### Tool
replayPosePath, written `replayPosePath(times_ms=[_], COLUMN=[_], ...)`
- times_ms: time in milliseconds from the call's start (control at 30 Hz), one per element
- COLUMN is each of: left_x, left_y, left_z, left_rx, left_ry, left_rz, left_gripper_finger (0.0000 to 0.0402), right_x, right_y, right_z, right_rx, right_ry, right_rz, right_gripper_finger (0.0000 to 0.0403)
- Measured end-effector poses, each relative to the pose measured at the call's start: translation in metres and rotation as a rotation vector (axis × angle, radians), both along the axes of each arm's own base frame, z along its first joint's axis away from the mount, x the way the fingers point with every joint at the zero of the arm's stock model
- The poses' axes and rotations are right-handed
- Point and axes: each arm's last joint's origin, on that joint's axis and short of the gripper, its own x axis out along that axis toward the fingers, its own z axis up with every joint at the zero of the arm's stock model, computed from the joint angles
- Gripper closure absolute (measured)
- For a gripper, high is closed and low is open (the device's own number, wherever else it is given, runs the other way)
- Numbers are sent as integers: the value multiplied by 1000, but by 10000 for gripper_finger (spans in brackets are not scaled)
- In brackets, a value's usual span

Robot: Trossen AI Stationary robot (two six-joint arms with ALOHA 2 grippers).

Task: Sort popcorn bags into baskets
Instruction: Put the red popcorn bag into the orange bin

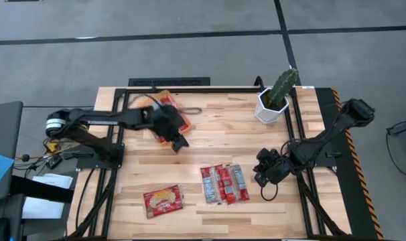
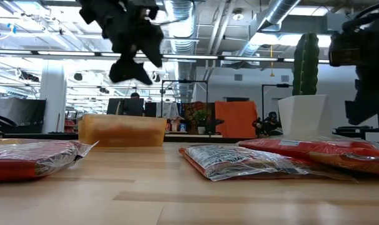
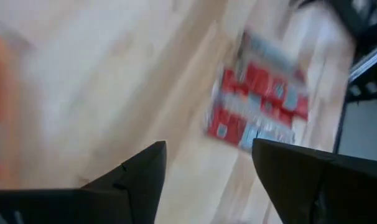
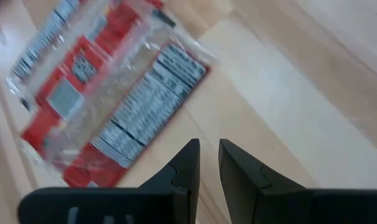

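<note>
Hovering beside the orange basket (image 1: 168,115), the left claw (image 1: 179,142) gapes wide and empty. Two bags (image 1: 224,183) lie together mid-counter, another (image 1: 163,199) nearer the front-left. Right claw (image 1: 263,175), nearly closed, holds nothing beside the two.

- The left arm reaches from its base at the table's nine o'clock edge toward about eleven o'clock, its forearm nearly level and stretched across the tabletop.
- The left gripper (image 1: 177,139) hangs above the table, fingers (image 3: 135,180) spread wide apart with nothing between them.
- The right arm folds in from the three o'clock edge, elbow raised, forearm angling down toward the centre.
- The right gripper (image 1: 264,173) sits low at about four o'clock, its fingers (image 4: 182,168) nearly together, holding nothing.
</note>
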Motion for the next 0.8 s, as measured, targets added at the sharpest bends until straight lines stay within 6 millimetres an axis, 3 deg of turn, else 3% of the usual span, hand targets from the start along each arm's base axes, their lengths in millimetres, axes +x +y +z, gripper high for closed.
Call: replayPosePath(times_ms=[267, 400, 800], left_x=[41, 55, 69], left_y=[-57, -85, -143], left_z=[-61, -81, -123], left_rx=[-153, -220, -328], left_ry=[137, 109, 16], left_rz=[135, 230, 383], left_gripper_finger=[146, 143, 142], right_x=[3, 5, 14], right_y=[24, 35, 45], right_z=[-18, -30, -54], right_rx=[-27, -38, -12], right_ry=[18, 30, 37], right_rz=[111, 153, 64], right_gripper_finger=[317, 317, 317])
